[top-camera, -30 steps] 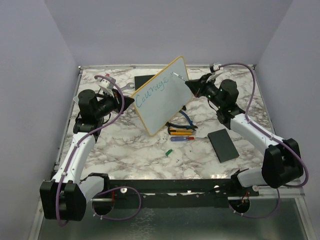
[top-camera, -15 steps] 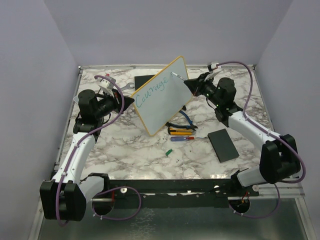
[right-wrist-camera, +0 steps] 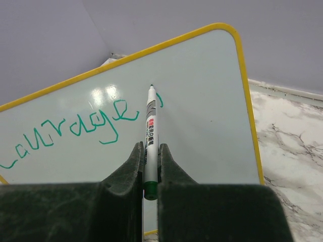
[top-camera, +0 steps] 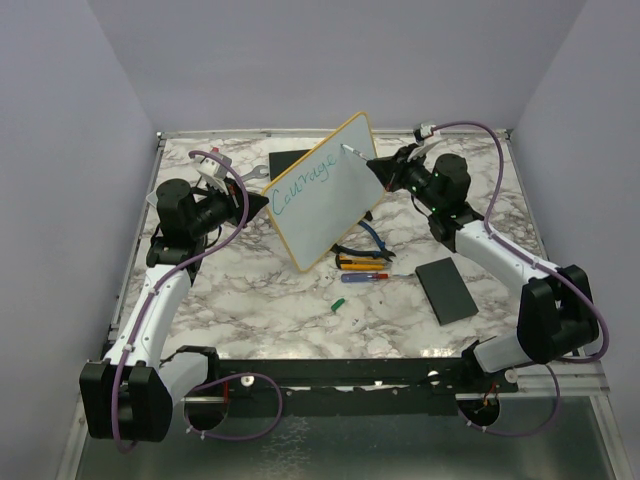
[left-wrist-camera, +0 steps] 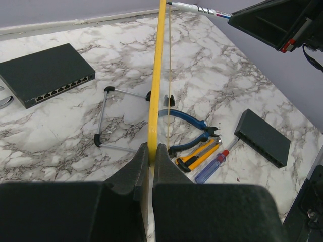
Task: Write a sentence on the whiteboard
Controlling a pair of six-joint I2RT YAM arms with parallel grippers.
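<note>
The whiteboard (top-camera: 322, 195), white with a yellow rim, stands tilted on edge above the table. My left gripper (left-wrist-camera: 150, 151) is shut on its yellow edge (left-wrist-camera: 156, 75). The sentence (right-wrist-camera: 75, 126) reads "Courage" in teal cursive, with a short new stroke (right-wrist-camera: 160, 100) to its right. My right gripper (right-wrist-camera: 150, 151) is shut on a white marker (right-wrist-camera: 150, 131) with a green end. The marker's tip (right-wrist-camera: 151, 86) points at the board just left of that stroke; contact cannot be told. From above, the marker (top-camera: 352, 151) reaches the board's upper right from the right gripper (top-camera: 385, 165).
On the marble table lie blue pliers (left-wrist-camera: 189, 121), a yellow utility knife (left-wrist-camera: 199, 155), a blue screwdriver (left-wrist-camera: 212, 166), a green marker cap (top-camera: 338, 303), a wire stand (left-wrist-camera: 108, 118) and two black network switches (left-wrist-camera: 45, 73), (left-wrist-camera: 262, 137).
The right arm has shifted slightly left with the marker at the board's upper right. The left arm and the whiteboard have stayed put.
</note>
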